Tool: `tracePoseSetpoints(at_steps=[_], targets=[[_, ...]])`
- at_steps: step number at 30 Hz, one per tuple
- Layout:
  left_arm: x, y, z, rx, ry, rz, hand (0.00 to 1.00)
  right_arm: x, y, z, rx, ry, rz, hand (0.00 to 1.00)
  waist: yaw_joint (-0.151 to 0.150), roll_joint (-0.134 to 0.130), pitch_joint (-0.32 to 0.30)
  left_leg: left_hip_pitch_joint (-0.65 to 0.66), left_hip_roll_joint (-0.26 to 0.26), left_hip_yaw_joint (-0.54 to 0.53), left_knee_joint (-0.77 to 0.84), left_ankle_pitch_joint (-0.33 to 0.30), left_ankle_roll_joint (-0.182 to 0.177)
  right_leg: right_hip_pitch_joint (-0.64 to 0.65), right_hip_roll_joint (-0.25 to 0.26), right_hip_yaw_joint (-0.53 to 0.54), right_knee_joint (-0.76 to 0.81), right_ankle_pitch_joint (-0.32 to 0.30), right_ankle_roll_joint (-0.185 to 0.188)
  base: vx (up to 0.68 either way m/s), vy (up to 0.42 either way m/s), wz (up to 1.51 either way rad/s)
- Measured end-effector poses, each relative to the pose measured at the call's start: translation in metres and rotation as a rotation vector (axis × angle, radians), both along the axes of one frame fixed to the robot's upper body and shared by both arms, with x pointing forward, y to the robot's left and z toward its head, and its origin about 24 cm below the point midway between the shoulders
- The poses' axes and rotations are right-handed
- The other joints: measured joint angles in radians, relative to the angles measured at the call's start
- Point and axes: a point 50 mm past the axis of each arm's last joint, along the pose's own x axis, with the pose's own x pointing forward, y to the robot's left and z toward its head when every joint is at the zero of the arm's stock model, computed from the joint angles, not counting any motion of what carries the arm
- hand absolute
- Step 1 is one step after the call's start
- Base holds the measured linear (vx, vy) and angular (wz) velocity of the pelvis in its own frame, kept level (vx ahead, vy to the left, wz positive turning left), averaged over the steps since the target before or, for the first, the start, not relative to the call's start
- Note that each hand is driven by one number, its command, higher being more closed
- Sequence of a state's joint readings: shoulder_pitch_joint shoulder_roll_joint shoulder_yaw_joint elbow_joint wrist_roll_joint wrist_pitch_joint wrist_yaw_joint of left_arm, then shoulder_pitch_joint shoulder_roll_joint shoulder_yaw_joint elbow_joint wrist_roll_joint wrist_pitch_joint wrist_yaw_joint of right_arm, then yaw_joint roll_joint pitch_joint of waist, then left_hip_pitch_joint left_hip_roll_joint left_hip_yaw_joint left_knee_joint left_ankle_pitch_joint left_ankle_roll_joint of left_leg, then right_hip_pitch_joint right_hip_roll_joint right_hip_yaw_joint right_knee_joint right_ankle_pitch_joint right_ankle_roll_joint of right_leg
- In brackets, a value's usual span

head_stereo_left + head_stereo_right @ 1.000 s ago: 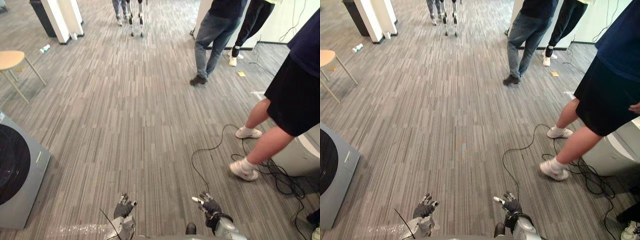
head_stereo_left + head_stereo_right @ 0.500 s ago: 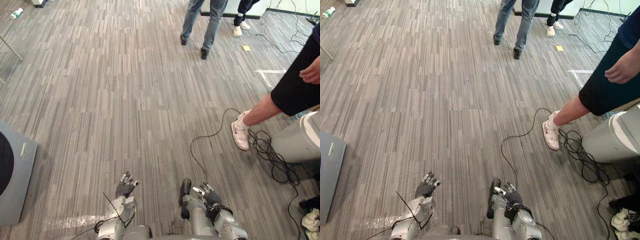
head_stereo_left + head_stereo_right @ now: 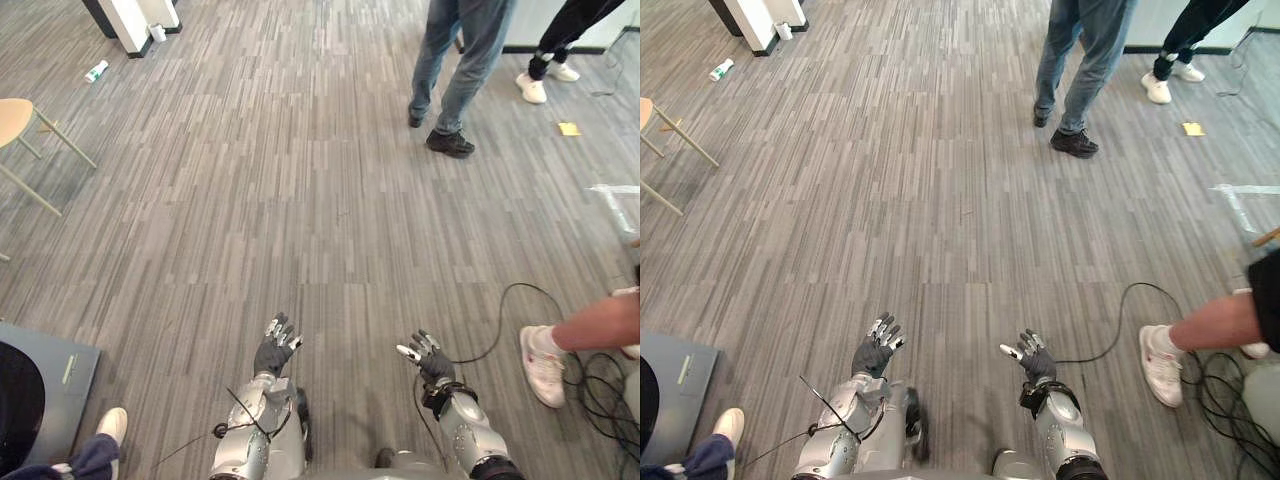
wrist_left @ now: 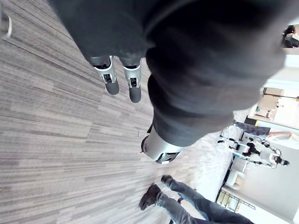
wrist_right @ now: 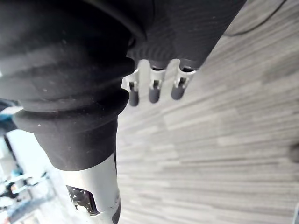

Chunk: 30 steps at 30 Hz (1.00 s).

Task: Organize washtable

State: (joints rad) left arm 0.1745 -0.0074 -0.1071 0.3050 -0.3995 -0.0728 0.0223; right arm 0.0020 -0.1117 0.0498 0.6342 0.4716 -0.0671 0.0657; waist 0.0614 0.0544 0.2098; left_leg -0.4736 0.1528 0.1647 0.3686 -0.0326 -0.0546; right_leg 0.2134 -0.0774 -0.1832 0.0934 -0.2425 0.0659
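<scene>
Washer-like grey appliance with a dark round door (image 3: 45, 365), one of its kind, sits on the grey striped carpet floor (image 3: 300, 180) at the far left, near the robot's left side. Just beside it is one white shoe under a dark blue trouser leg (image 3: 110, 425) of a person. Further back on the left stand one round pale wooden stool (image 3: 15, 115) and, well beyond it, one small white bottle (image 3: 96, 70) lying on the floor.

Both of the robot's hands are held low over bare floor, well apart. The left hand (image 3: 273, 352) has its fingers (image 4: 111, 84) straight and spread, holding nothing. The right hand (image 3: 432, 362) likewise has its fingers (image 5: 153, 92) straight and loose, empty.

Behind them, right of centre, a person in blue jeans and dark shoes (image 3: 465, 50) stands; further right is a second person in black trousers and white shoes (image 3: 570, 25). One small yellow paper note (image 3: 568, 128) lies near them. At the right edge a third person's bare leg ends in a white trainer (image 3: 542, 352).
</scene>
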Motion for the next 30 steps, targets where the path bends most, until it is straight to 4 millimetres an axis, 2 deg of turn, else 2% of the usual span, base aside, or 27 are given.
tracePoseSetpoints(at_steps=[1, 2, 3, 4, 6, 7, 8, 9, 10, 11, 12, 13, 15, 17, 18, 19, 20, 21, 22, 23, 24, 25, 26, 27, 28, 29, 30], targets=[[-0.003, 0.002, -0.003, 0.006, 0.016, 0.001, 0.0, -0.001, 0.004, -0.003, 0.014, 0.017, -0.005, 0.0, 0.01, -0.029, 0.001, 0.038, -0.034, 0.019, -0.008, 0.071, 0.076, 0.031, -0.03, 0.023, -0.004, -0.026, 0.021, 0.75, 0.209, -0.26], [-0.001, 0.007, -0.002, 0.015, 0.012, 0.018, 0.0, -0.002, 0.01, -0.004, 0.027, 0.017, 0.005, 0.0, 0.006, -0.064, -0.008, 0.043, -0.059, 0.036, -0.008, 0.06, 0.079, 0.026, -0.063, 0.025, -0.001, -0.01, 0.011, 0.58, 0.144, -0.11], [0.003, 0.009, 0.005, 0.007, -0.021, 0.041, 0.0, -0.001, 0.012, -0.003, 0.024, 0.015, 0.022, 0.0, 0.012, -0.068, -0.011, 0.03, -0.054, 0.043, 0.063, 0.004, 0.116, 0.022, -0.069, 0.041, 0.02, 0.033, 0.035, 0.56, 0.143, -0.04], [0.003, 0.01, 0.008, 0.005, -0.036, 0.05, 0.0, 0.001, 0.014, -0.002, 0.021, 0.01, 0.031, 0.0, 0.013, -0.07, -0.013, 0.031, -0.049, 0.051, 0.105, -0.031, 0.124, 0.024, -0.083, 0.055, 0.039, 0.048, 0.05, 0.54, 0.193, -0.31], [-0.005, 0.018, 0.007, 0.017, -0.032, 0.077, 0.0, 0.003, 0.021, -0.001, 0.024, -0.002, 0.063, 0.0, 0.014, -0.102, -0.044, 0.082, -0.065, 0.101, 0.153, -0.124, 0.139, -0.033, -0.127, 0.119, 0.235, 0.06, 0.064, 0.53, 0.223, -0.4], [-0.005, 0.019, 0.007, 0.021, -0.03, 0.076, 0.0, 0.003, 0.023, -0.002, 0.02, -0.003, 0.073, 0.0, 0.011, -0.108, -0.053, 0.117, -0.077, 0.115, 0.149, -0.16, 0.142, -0.09, -0.147, 0.137, 0.386, 0.09, 0.073, 0.5, 0.212, -0.24], [-0.007, 0.02, 0.006, 0.026, -0.022, 0.073, 0.0, 0.002, 0.025, -0.002, 0.02, -0.001, 0.078, 0.0, 0.006, -0.111, -0.055, 0.154, -0.09, 0.121, 0.134, -0.183, 0.147, -0.159, -0.168, 0.151, 0.542, 0.162, 0.088, 0.47, 0.174, -0.09], [-0.004, 0.016, 0.007, 0.026, -0.028, 0.053, 0.0, -0.002, 0.025, -0.005, 0.018, 0.016, 0.082, 0.0, 0.004, -0.117, -0.058, 0.211, -0.107, 0.127, 0.109, -0.209, 0.154, -0.254, -0.191, 0.164, 0.754, 0.262, 0.092, 0.53, 0.156, -0.02], [-0.004, 0.017, 0.007, 0.036, -0.03, 0.04, 0.0, -0.007, 0.028, -0.01, 0.023, 0.042, 0.097, 0.0, 0.003, -0.118, -0.058, 0.278, -0.125, 0.127, 0.07, -0.223, 0.158, -0.337, -0.211, 0.146, 0.929, 0.235, 0.055, 0.44, 0.094, -0.02], [-0.004, 0.018, 0.007, 0.042, -0.03, 0.04, 0.0, -0.01, 0.029, -0.013, 0.023, 0.057, 0.106, 0.0, 0.002, -0.117, -0.057, 0.32, -0.135, 0.125, 0.039, -0.225, 0.159, -0.369, -0.217, 0.132, 0.988, 0.207, 0.012, 0.43, 0.056, 0.05], [-0.005, 0.02, 0.007, 0.05, -0.028, 0.043, 0.0, -0.015, 0.032, -0.016, 0.025, 0.075, 0.116, 0.0, -0.007, -0.108, -0.055, 0.404, -0.145, 0.118, -0.024, -0.227, 0.159, -0.418, -0.218, 0.083, 1.048, 0.152, -0.04, 0.43, 0.031, 0.14], [-0.007, 0.021, 0.005, 0.056, -0.019, 0.043, 0.0, -0.019, 0.033, -0.017, 0.03, 0.083, 0.118, 0.0, -0.021, -0.095, -0.056, 0.473, -0.146, 0.105, -0.076, -0.233, 0.156, -0.468, -0.208, 0.021, 1.045, 0.105, -0.055, 0.5, 0.001, 0.22], [-0.007, 0.022, 0.006, 0.062, -0.022, 0.04, 0.0, -0.022, 0.033, -0.019, 0.037, 0.087, 0.119, 0.0, -0.038, -0.086, -0.052, 0.536, -0.15, 0.073, -0.125, -0.253, 0.148, -0.554, -0.174, -0.028, 0.941, 0.045, -0.049, 0.4, -0.06, 0.44], [-0.006, 0.022, 0.004, 0.066, -0.016, 0.031, 0.0, -0.026, 0.03, -0.02, 0.034, 0.098, 0.11, 0.0, -0.065, -0.084, -0.051, 0.57, -0.14, 0.03, -0.13, -0.284, 0.134, -0.609, -0.126, -0.04, 0.684, 0.039, -0.031, 0.39, -0.154, 0.69], [-0.008, 0.021, 0.001, 0.066, 0.001, 0.025, 0.0, -0.029, 0.027, -0.022, 0.029, 0.11, 0.103, 0.0, -0.075, -0.081, -0.049, 0.605, -0.124, 0.008, -0.131, -0.312, 0.115, -0.625, -0.095, -0.043, 0.483, 0.073, -0.015, 0.49, -0.222, 0.5], [-0.009, 0.022, -0.001, 0.068, 0.012, 0.028, 0.0, -0.031, 0.025, -0.023, 0.027, 0.117, 0.098, 0.0, -0.076, -0.079, -0.048, 0.625, -0.114, -0.001, -0.135, -0.321, 0.099, -0.624, -0.082, -0.049, 0.369, 0.114, -0.012, 0.51, -0.234, 0.54], [-0.011, 0.022, -0.004, 0.07, 0.026, 0.03, 0.0, -0.035, 0.024, -0.025, 0.03, 0.131, 0.09, 0.0, -0.076, -0.086, -0.053, 0.668, -0.103, -0.015, -0.162, -0.343, 0.072, -0.615, -0.071, -0.058, 0.162, 0.19, 0.007, 0.55, -0.265, 0.49], [-0.011, 0.025, -0.004, 0.075, 0.027, 0.035, 0.0, -0.038, 0.024, -0.027, 0.032, 0.143, 0.092, 0.0, -0.077, -0.096, -0.059, 0.705, -0.1, -0.028, -0.187, -0.357, 0.051, -0.631, -0.07, -0.062, 0.094, 0.211, 0.017, 0.62, -0.297, 0.58], [-0.012, 0.025, -0.006, 0.076, 0.036, 0.035, 0.0, -0.04, 0.023, -0.028, 0.03, 0.154, 0.093, 0.0, -0.079, -0.098, -0.066, 0.746, -0.095, -0.045, -0.201, -0.37, 0.028, -0.639, -0.064, -0.057, 0.111, 0.273, -0.009, 0.81, -0.361, 0.53], [-0.016, 0.024, -0.014, 0.074, 0.073, 0.031, 0.0, -0.042, 0.019, -0.029, 0.02, 0.165, 0.092, 0.0, -0.075, -0.071, -0.086, 0.74, -0.054, -0.059, -0.15, -0.367, 0.018, -0.641, -0.04, -0.056, 0.15, 0.365, -0.074, 0.86, -0.395, 0.47], [-0.018, 0.02, -0.018, 0.063, 0.093, 0.029, 0.0, -0.041, 0.015, -0.028, 0.012, 0.161, 0.089, 0.0, -0.076, -0.035, -0.093, 0.666, -0.006, -0.072, 0.029, -0.347, -0.016, -0.64, -0.024, -0.072, 0.198, 0.375, -0.105, 0.86, -0.409, 0.26], [-0.02, 0.017, -0.02, 0.051, 0.106, 0.033, 0.0, -0.037, 0.012, -0.026, 0.004, 0.153, 0.09, 0.0, -0.074, -0.006, -0.091, 0.594, 0.032, -0.087, 0.21, -0.289, -0.053, -0.625, -0.006, -0.093, 0.236, 0.323, -0.121, 0.69, -0.361, 0.12], [-0.02, 0.015, -0.022, 0.043, 0.116, 0.037, 0.0, -0.035, 0.011, -0.025, -0.002, 0.148, 0.093, 0.0, -0.072, 0.01, -0.082, 0.542, 0.053, -0.1, 0.338, -0.213, -0.064, -0.602, 0.007, -0.099, 0.248, 0.295, -0.127, 0.69, -0.32, -0.06], [-0.021, 0.013, -0.028, 0.028, 0.144, 0.048, 0.0, -0.03, 0.012, -0.023, -0.003, 0.135, 0.099, 0.0, -0.058, 0.03, -0.075, 0.448, 0.091, -0.127, 0.566, -0.082, -0.079, -0.537, 0.036, -0.104, 0.241, 0.259, -0.149, 0.54, -0.221, -0.18], [-0.022, 0.011, -0.031, 0.02, 0.16, 0.051, 0.0, -0.029, 0.012, -0.023, -0.003, 0.136, 0.095, 0.0, -0.047, 0.032, -0.073, 0.402, 0.112, -0.132, 0.704, -0.092, -0.074, -0.474, 0.057, -0.1, 0.216, 0.243, -0.159, 0.63, -0.227, -0.33], [-0.022, 0.012, -0.032, 0.013, 0.17, 0.054, 0.0, -0.023, 0.013, -0.019, 0.002, 0.114, 0.09, 0.0, -0.043, 0.018, -0.064, 0.349, 0.125, -0.111, 0.794, -0.114, -0.039, -0.387, 0.068, -0.093, 0.174, 0.237, -0.168, 0.56, -0.195, -0.31], [-0.021, 0.012, -0.032, 0.007, 0.172, 0.058, 0.0, -0.018, 0.012, -0.016, 0.0, 0.093, 0.079, 0.0, -0.044, -0.004, -0.06, 0.31, 0.136, -0.065, 0.796, -0.129, -0.014, -0.309, 0.065, -0.086, 0.119, 0.237, -0.168, 0.52, -0.19, -0.23]])
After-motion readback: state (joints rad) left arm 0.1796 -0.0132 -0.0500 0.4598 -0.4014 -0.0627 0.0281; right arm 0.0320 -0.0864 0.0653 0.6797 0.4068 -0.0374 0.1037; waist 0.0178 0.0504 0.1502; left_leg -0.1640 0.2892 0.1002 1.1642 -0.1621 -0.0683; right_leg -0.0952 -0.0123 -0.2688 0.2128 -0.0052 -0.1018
